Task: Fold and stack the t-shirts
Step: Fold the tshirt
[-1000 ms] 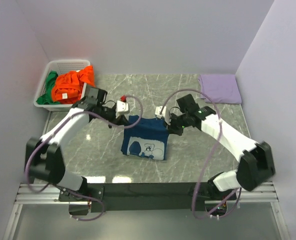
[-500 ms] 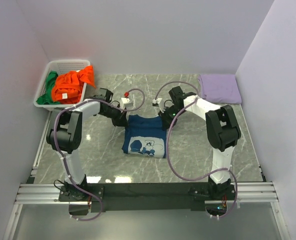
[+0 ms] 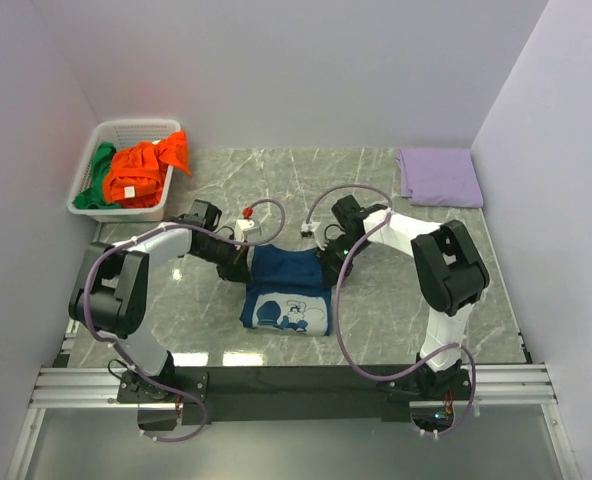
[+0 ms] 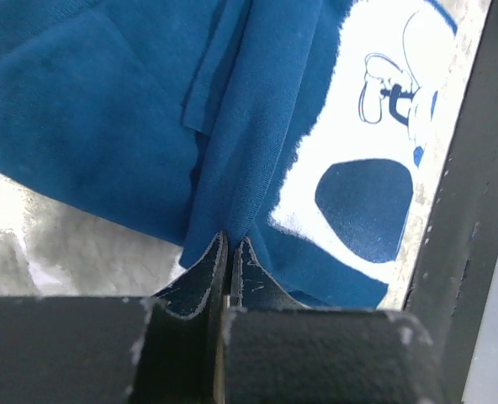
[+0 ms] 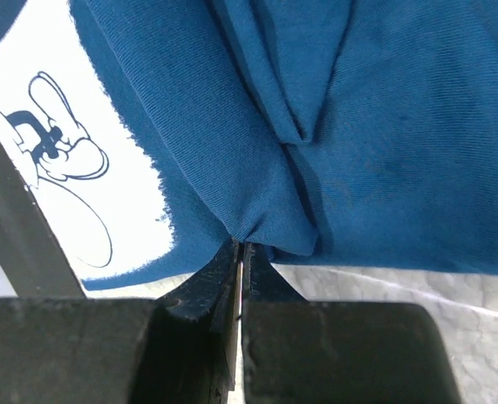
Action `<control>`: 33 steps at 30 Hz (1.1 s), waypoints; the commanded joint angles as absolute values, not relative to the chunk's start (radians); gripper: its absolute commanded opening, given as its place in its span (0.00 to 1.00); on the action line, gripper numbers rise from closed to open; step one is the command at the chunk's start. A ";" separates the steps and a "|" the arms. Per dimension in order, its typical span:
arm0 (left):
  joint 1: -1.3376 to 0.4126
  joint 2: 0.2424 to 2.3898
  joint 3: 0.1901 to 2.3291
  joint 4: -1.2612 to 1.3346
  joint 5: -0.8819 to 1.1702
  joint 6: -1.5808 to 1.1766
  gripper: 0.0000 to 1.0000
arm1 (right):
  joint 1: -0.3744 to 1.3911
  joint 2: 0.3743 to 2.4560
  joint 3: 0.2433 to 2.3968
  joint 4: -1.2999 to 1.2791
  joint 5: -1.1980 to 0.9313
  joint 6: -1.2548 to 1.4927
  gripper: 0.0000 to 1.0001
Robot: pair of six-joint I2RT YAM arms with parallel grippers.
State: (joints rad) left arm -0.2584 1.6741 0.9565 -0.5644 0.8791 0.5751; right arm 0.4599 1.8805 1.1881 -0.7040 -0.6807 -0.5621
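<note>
Left gripper (image 4: 230, 244) is pinched tight on a fold of the navy t-shirt (image 3: 284, 272) at its left edge. The right gripper (image 5: 239, 246) is clamped the same way on a fold at the shirt's right edge. Both sit low over the table (image 3: 396, 300). The shirt lies mid-table between the two arms, bunched where it is gripped, with the white print (image 3: 288, 312) face up on the near part. The orange t-shirt (image 3: 141, 172) and green t-shirt (image 3: 100, 165) are heaped in the white basket (image 3: 126, 125) at the far left corner. A folded purple cloth (image 3: 438, 177) lies far right, well apart from the navy one.
</note>
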 commanded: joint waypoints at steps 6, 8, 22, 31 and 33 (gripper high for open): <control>-0.250 1.632 1.083 -0.538 0.864 0.529 0.22 | 0.439 1.839 1.354 -0.814 -0.664 -0.551 0.08; -0.247 1.641 1.145 -0.552 0.862 0.598 0.29 | 0.413 1.884 1.463 -0.945 -0.705 -0.596 0.32; -0.463 1.695 1.189 -0.509 0.796 0.876 0.44 | 0.390 2.126 1.710 -0.744 -0.885 -0.246 0.36; -0.532 1.798 1.209 -0.476 0.706 0.925 0.46 | 0.437 2.276 1.761 -0.654 -0.874 -0.163 0.38; -0.540 1.810 1.212 -0.479 0.701 0.937 0.46 | 0.442 2.298 1.763 -0.643 -0.874 -0.153 0.38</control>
State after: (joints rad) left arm -0.5240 1.8019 1.1675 -0.4973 0.7189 0.8898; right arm 0.4347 2.2803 1.7176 -0.6956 -0.8509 -0.1928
